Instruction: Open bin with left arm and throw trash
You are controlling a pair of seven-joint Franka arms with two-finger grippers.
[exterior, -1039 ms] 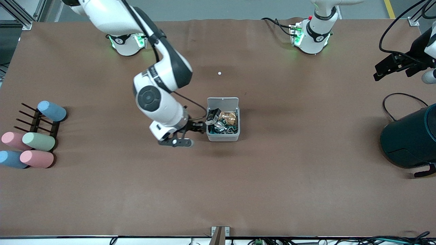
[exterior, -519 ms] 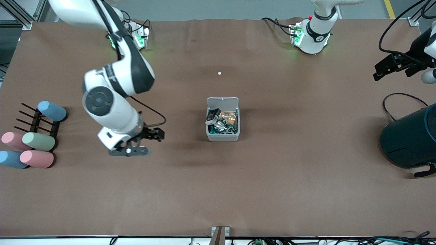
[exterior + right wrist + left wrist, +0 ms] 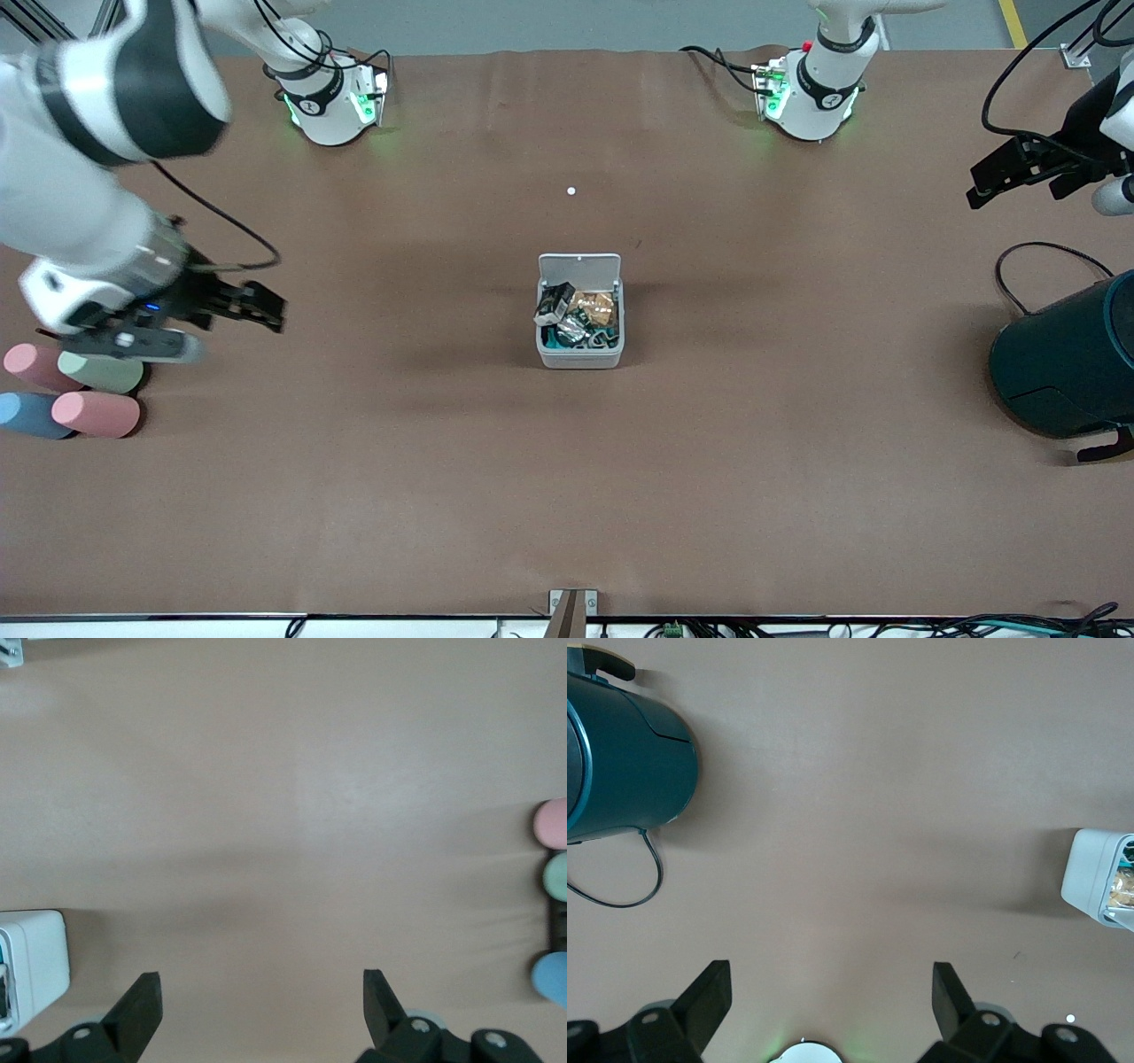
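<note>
While the bin [image 3: 579,312] sits mid-table with its lid [image 3: 579,264] tipped up and back, it is heaped to the brim with trash [image 3: 574,317]: a black-and-white wrapper [image 3: 553,302] pokes over the rim toward the right arm's end, a tan scrap [image 3: 596,307] lies beside it, and dark green bits sit underneath. The right gripper [image 3: 252,306] hovers over bare table near the pastel cylinders [image 3: 84,388], fingers [image 3: 137,1005] spread wide and holding nothing. The left gripper [image 3: 1019,173] hangs near the big teal cylinder [image 3: 1067,363] at its own end of the table, also spread and empty; that arm waits.

To my eye the throwing looks done. The worry is that overhanging wrapper: if the lid is swung shut, it could jam on the heap or flick the wrapper out onto the table. A sideways nudge could also slide such a light box.
</note>
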